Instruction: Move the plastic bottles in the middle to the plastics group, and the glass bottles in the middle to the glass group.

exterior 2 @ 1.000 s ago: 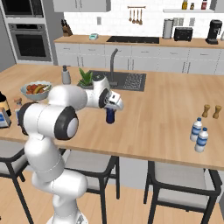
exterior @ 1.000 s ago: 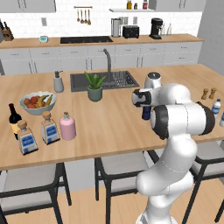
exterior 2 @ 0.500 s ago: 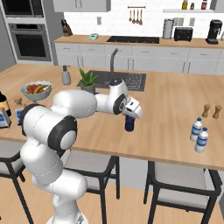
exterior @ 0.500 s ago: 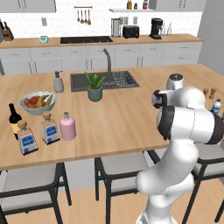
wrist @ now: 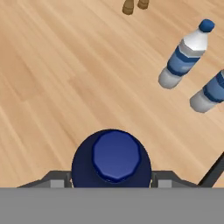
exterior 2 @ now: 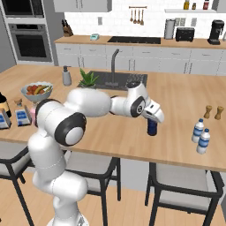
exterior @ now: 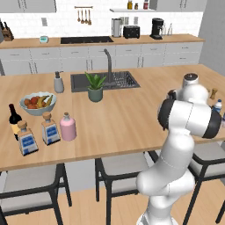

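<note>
My gripper (exterior 2: 153, 118) is shut on the small dark navy bottle (exterior 2: 152, 127), holding it upright low over the wooden island counter (exterior 2: 176, 95). From the hand view the navy bottle (wrist: 112, 158) sits between my fingers (wrist: 57, 180), seen cap-up. The plastics group, two pale blue-capped bottles (exterior 2: 201, 136) (wrist: 186, 53), stands to the right of it. Far left stand the pink bottle (exterior: 67, 127) and a square clear bottle (exterior: 50, 130), and beside them the glass group: a dark wine bottle (exterior: 15, 119) and another square bottle (exterior: 27, 140).
Brown salt and pepper shakers (exterior 2: 212, 112) stand behind the blue-capped bottles. A fruit bowl (exterior: 37, 102), soap dispenser (exterior: 58, 82), potted plant (exterior: 95, 87) and sink (exterior: 105, 81) lie toward the left and middle. Stools (exterior 2: 181, 192) line the near edge.
The arm has swung to the right across the counter with the navy bottle in its grip, bringing it close to the blue-capped bottles. The other bottles have not moved.
</note>
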Robot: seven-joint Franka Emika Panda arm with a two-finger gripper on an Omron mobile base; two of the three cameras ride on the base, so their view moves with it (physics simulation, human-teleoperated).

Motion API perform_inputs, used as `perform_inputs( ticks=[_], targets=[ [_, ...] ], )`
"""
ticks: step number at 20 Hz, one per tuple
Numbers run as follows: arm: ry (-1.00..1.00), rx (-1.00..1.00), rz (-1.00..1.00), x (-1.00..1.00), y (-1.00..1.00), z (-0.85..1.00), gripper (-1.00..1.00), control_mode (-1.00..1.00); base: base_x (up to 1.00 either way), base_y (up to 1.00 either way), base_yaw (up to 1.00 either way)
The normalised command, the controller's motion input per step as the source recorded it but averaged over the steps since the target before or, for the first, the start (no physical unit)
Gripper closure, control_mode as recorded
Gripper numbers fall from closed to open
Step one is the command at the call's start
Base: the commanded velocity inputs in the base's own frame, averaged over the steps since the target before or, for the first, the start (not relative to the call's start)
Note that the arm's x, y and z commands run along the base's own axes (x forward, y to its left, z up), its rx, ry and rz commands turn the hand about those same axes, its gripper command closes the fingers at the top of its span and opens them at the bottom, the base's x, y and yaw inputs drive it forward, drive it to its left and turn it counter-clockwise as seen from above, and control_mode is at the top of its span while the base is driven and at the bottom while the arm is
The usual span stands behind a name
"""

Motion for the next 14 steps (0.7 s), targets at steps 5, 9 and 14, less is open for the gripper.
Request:
perform_inputs(
  ticks=[5,9,14],
  targets=[
    [0.0,0.0,-0.06,-0.31,-0.45,0.01,1.0,-1.0,0.0,0.0,0.0],
    [0.0,0.0,-0.01,-0.25,-0.29,0.0,1.0,-1.0,0.0,0.0,0.0],
    [0.0,0.0,-0.03,-0.02,-0.35,0.0,1.0,-1.0,0.0,0.0,0.0]
  ],
)
